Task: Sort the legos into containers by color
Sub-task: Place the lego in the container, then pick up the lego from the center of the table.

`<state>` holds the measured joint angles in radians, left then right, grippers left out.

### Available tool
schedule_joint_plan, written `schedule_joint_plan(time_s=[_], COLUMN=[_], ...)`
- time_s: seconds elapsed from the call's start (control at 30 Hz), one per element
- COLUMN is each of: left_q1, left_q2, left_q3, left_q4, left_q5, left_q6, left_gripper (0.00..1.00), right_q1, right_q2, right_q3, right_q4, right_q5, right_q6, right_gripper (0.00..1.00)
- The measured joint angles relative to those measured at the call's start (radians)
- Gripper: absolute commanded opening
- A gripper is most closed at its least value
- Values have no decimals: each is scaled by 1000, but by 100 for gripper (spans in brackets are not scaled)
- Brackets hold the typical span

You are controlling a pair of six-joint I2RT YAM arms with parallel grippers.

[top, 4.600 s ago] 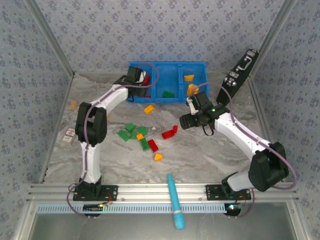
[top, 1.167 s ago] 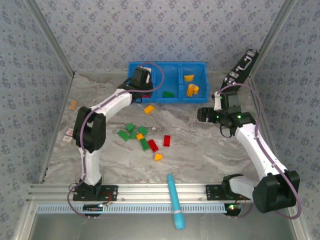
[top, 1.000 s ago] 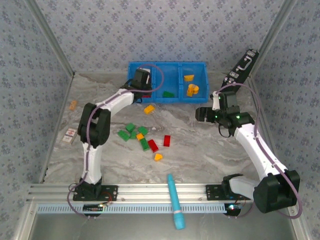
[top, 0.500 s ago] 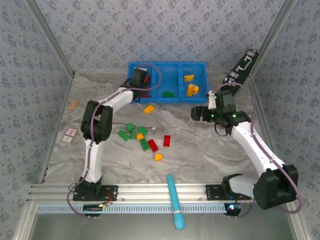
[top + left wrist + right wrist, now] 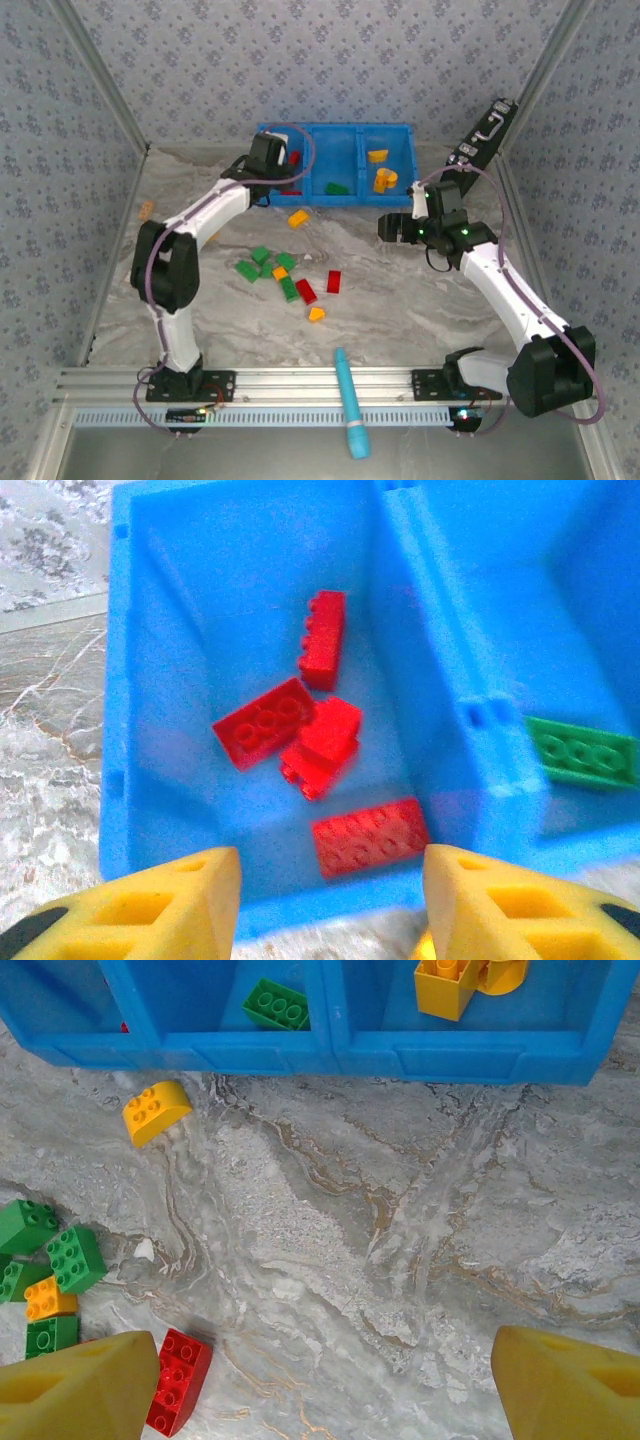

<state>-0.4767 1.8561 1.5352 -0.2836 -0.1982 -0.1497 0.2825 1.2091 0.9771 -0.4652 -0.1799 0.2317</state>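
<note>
Blue bin (image 5: 340,129): left compartment (image 5: 190,640) held four red bricks (image 5: 330,742), middle one green brick (image 5: 582,751), right some yellow-orange bricks (image 5: 447,982). Loose studded red, green and yellow legos (image 5: 285,275) lay on the marble table (image 5: 400,1210) in front of it. Left gripper (image 5: 330,870) jaws were apart and empty above the reds; right gripper (image 5: 325,1380) jaws were wide and empty.

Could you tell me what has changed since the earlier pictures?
The left gripper has risen above the left compartment and its four red bricks. The right gripper, open, swung right, then edged back left. Loose green bricks and the teal pen stayed put.
</note>
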Motion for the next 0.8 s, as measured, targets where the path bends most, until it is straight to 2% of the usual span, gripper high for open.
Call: schedule_joint_plan(time_s=[0.2,0.37,0.57,0.8], left_q1=[-170,-309,-410,-491], left_q2=[-146,-181,-176,-106], left_q3=[-130,-240,-356,-378], left_q4=[-68,-121,-126,-82], left_q5=[28,30,29,27], left_q6=[-47,-151,-333,-444], left_gripper=[54,54,54,57], right_q1=[0,0,0,-6], right_q2=[0,-3,-21,-37], right_q3=[4,13,12,-13], right_q4=[-2,-2,-1,6], right_q5=[8,18,18,7], right_q6=[-12,-22,-30,-34], right_gripper=[88,88,89,89])
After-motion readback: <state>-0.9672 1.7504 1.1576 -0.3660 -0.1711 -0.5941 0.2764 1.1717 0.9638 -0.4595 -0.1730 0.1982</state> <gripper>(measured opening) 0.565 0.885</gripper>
